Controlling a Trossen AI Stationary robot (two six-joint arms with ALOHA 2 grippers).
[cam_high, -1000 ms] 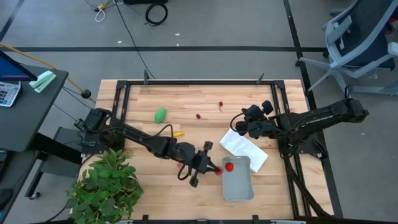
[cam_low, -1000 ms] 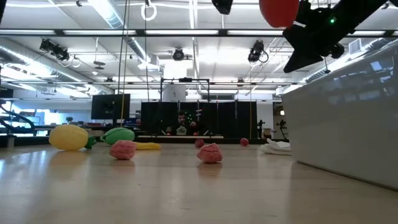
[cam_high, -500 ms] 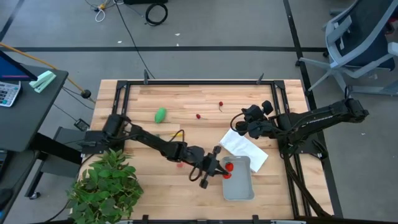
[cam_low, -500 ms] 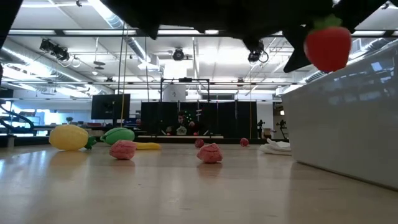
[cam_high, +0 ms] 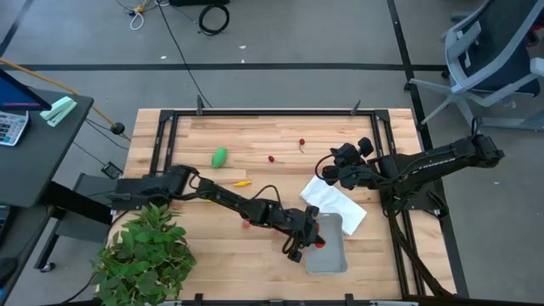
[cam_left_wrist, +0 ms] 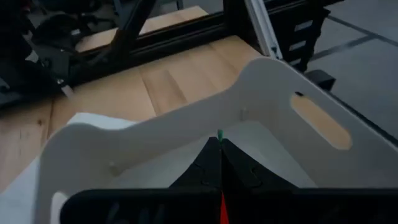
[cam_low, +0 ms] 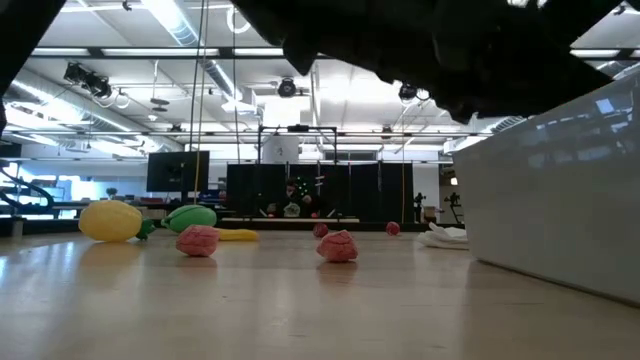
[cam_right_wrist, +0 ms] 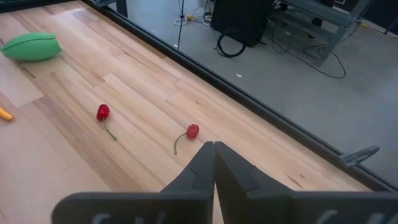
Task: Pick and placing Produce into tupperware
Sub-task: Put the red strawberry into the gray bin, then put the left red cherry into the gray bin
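Note:
My left gripper [cam_high: 313, 240] reaches over the left rim of the pale grey tupperware [cam_high: 330, 253] and is shut on a small red fruit with a green tip [cam_high: 319, 242]. My right gripper [cam_high: 326, 175] waits, shut, above the far corner of the white cloth. On the table lie a green oval [cam_high: 219, 156], a thin orange-yellow piece [cam_high: 243, 182], two red cherries [cam_high: 271, 158] [cam_high: 301, 142] and a small pink-red piece [cam_high: 246, 223]. The low view shows a yellow lemon [cam_low: 110, 220] and two pink berries [cam_low: 197, 240] [cam_low: 338, 246]. There the tupperware's wall [cam_low: 550, 210] hides the held fruit. My left gripper pinches the red fruit [cam_left_wrist: 221, 211] between its two fingers; only a red sliver and the green tip [cam_left_wrist: 219, 133] show past them. The fingers slant down from the table's left, over the tupperware's rim [cam_left_wrist: 186, 121]. Whether the fruit touches the floor inside, I cannot tell.
A white cloth [cam_high: 338, 204] lies against the tupperware's far right side. A large leafy plant [cam_high: 140, 251] stands at the near left corner. A black frame [cam_high: 272, 112] runs along the table's far edge and sides. Bare wood lies in the middle of the table.
My left gripper has moved toward the table's right and near edge, from beside the tupperware's left wall to over its inside, and has come down. The red fruit went with it, sinking in the low view from high above the wall to behind it.

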